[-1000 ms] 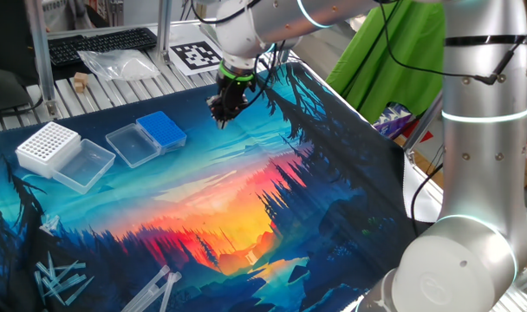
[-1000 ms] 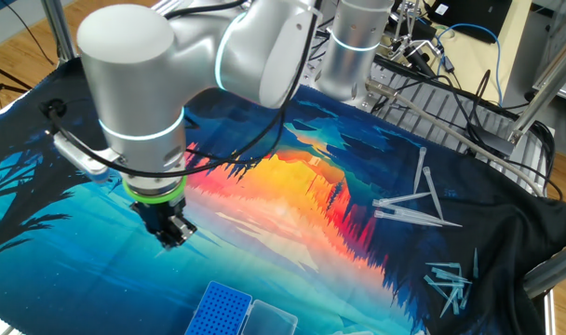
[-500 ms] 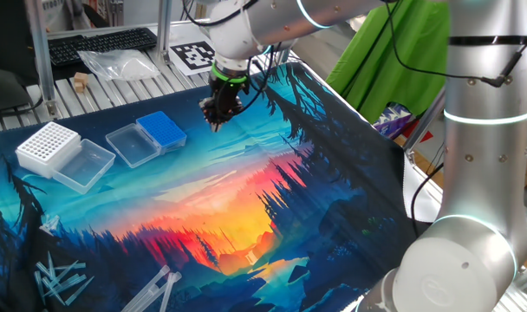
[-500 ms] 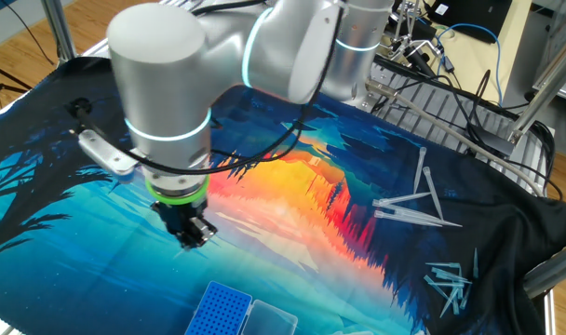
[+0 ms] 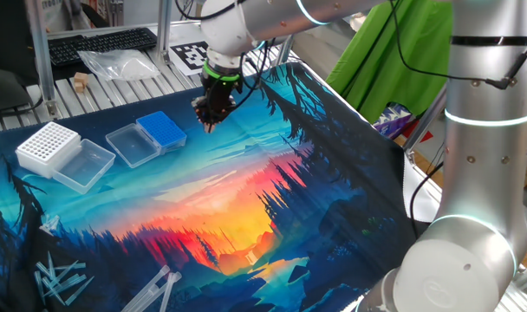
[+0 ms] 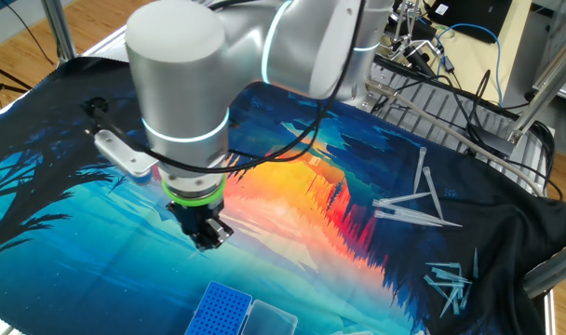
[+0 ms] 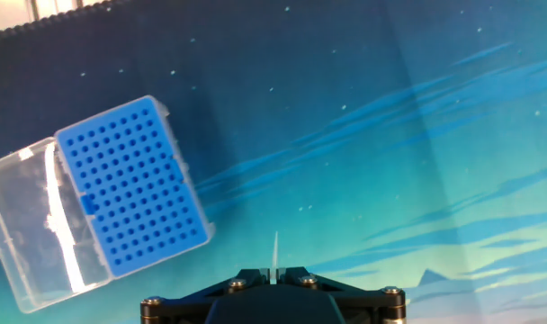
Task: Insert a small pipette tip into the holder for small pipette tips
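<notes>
The holder for small pipette tips (image 7: 130, 189) is a blue rack with a grid of tiny holes. Its clear lid (image 7: 26, 225) is folded open beside it. It lies on the printed mat, left of my gripper in the hand view. It also shows as the blue holder (image 5: 162, 130) in one fixed view and the blue holder (image 6: 220, 310) at the bottom edge of the other. My gripper (image 7: 273, 270) is shut on a small pipette tip (image 7: 275, 247), a thin clear sliver pointing down past the fingers. The gripper (image 5: 210, 121) hovers above the mat, just right of the holder. In the other fixed view the gripper (image 6: 208, 244) hangs a little short of the rack.
A larger white rack (image 5: 47, 143) with its clear lid (image 5: 83, 165) sits left of the blue one. Several loose pipette tips (image 5: 60, 282) lie at the mat's near left corner, and more loose tips (image 6: 409, 209) show in the other fixed view. A plastic bag (image 5: 116, 62) lies behind the mat.
The arm has carried the held tip steadily across the mat toward the blue holder. The gripper stays shut.
</notes>
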`<state>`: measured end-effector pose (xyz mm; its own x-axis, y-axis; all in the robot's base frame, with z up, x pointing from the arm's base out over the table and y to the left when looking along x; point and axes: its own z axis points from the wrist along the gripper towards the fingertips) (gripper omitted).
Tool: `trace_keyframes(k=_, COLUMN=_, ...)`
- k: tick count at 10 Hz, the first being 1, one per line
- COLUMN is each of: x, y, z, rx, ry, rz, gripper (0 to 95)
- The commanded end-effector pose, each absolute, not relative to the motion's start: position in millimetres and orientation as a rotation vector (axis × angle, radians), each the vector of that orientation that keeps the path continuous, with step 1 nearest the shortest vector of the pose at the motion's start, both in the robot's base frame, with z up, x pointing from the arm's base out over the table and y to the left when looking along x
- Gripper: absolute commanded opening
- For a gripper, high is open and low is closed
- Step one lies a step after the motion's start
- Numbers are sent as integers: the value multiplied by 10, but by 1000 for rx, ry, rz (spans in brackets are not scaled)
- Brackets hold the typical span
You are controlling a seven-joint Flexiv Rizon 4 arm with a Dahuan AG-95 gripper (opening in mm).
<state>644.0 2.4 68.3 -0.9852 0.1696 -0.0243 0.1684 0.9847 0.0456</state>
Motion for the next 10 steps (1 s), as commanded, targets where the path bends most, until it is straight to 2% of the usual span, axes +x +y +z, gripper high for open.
trace_keyframes(k=1, x=6428, y=82, z=686, rx=282, ry=3099, rz=69, gripper=0)
trace_keyframes(k=10, x=6459, y=483, z=675, rx=374, ry=3090, rz=74, gripper=0)
